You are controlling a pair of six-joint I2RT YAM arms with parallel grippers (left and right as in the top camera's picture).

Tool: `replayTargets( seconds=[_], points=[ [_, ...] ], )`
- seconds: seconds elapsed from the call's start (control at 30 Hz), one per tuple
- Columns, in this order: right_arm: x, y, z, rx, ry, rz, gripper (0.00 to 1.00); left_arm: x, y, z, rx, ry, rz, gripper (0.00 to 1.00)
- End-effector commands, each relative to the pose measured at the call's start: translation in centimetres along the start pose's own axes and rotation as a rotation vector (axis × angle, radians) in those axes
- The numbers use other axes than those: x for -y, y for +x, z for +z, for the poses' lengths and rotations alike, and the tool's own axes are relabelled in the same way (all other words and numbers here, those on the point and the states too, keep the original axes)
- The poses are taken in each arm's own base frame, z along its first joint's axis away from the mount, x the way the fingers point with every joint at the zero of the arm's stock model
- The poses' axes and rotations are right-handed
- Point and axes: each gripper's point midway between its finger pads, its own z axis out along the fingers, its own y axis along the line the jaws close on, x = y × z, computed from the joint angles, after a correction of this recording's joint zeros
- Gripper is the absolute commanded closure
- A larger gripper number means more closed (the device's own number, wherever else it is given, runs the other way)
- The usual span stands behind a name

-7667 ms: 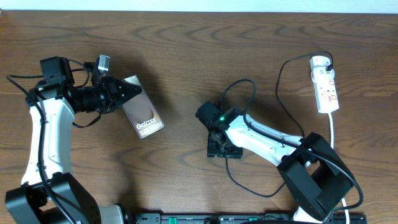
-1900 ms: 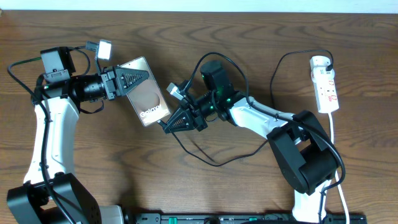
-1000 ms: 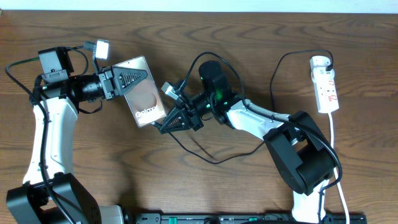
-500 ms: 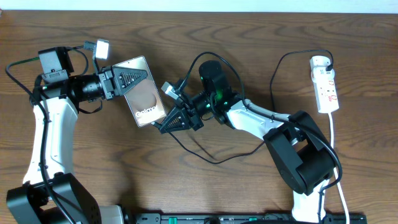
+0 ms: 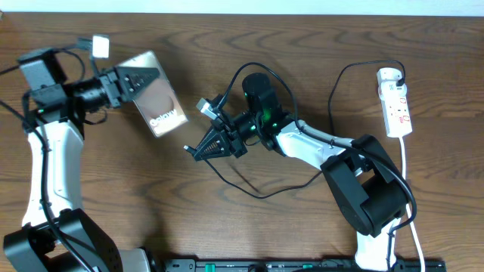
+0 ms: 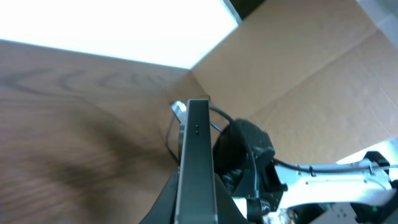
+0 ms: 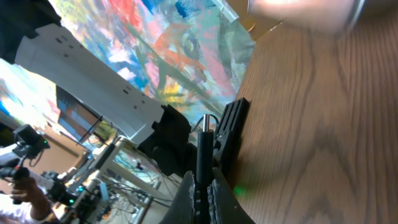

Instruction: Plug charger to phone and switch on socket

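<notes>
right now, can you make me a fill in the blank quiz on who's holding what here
1. The left claw is shut on the ____.
2. The right claw is shut on the small tip of the ____.
3. The socket lies on the table's ____ side, going by the robot's own sides.
4. The two held things are, touching or apart, ____.

Missing words: phone; charger; right; apart.

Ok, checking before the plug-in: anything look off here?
Nothing spilled or damaged. The phone sits askew, gripped at one end by the left gripper, and a clear gap separates it from the charger end held in the right gripper.
</notes>
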Motion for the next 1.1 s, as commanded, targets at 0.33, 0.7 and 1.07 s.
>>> replayTargets(
  seconds=[0.33,0.7,1.07],
  points=[
    [8.0,0.8,-8.0,0.207,0.443,0.473,0.99,1.2,-2.1,-1.0,0.024,0.031,-0.174,0.93],
    [10.6,11.4,-20.1,0.107,1.292,1.013,0.99,0.8,-2.3,-1.0,0.036,0.008,-0.173,0.93],
    [5.0,18.3,-20.7,-0.221,1.521,1.263,0.99,0.8,-2.2,-0.9,0.033,0.010,-0.173,0.93]
  ],
)
